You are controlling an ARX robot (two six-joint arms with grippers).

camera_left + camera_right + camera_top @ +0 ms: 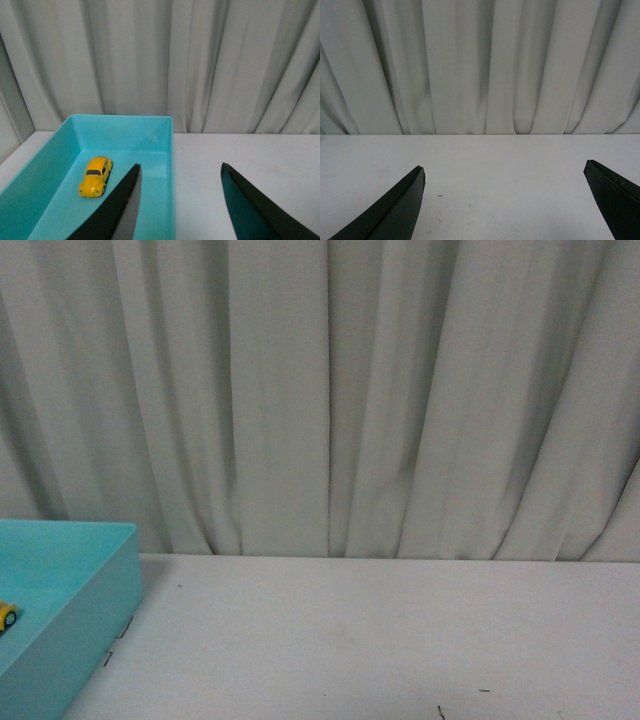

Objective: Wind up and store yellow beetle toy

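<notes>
In the front view we see a turquoise bin (95,585) at the lower left of the frame, resting on a white table (380,640) that fills the lower third, with a pale pleated curtain (330,390) behind it; only a sliver of the yellow beetle toy (6,615) shows at the far left edge, inside the bin, and neither arm appears there. In the left wrist view we see the toy (95,176) whole, lying on the bin's floor (150,180) left of the frame's centre, on its wheels, clear of the bin's walls. The left gripper (180,172) hangs above the bin's near right wall, its two dark fingers (120,205) spread apart with nothing between them, one over the bin's inside and the other over the table. In the right wrist view we see the right gripper (505,172) over bare table, its fingers (395,210) wide apart at the lower corners of the frame and empty, with the curtain across the upper half.
</notes>
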